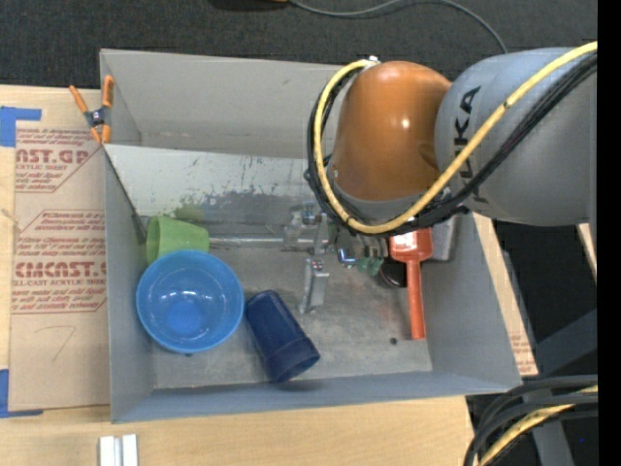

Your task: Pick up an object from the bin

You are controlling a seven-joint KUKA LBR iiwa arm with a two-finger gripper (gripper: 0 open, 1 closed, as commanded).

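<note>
Here the gripper [308, 258] hangs over bare floor mid-bin, its 2 metal fingers [313, 289] spread wide with nothing between them. Just beside the lower finger a dark blue cup [279, 336] lies on its side, long axis slanting from upper left to lower right, wider end toward the near wall. An orange-red scoop [415, 299] lies to the right, handle pointing at the near wall.
</note>
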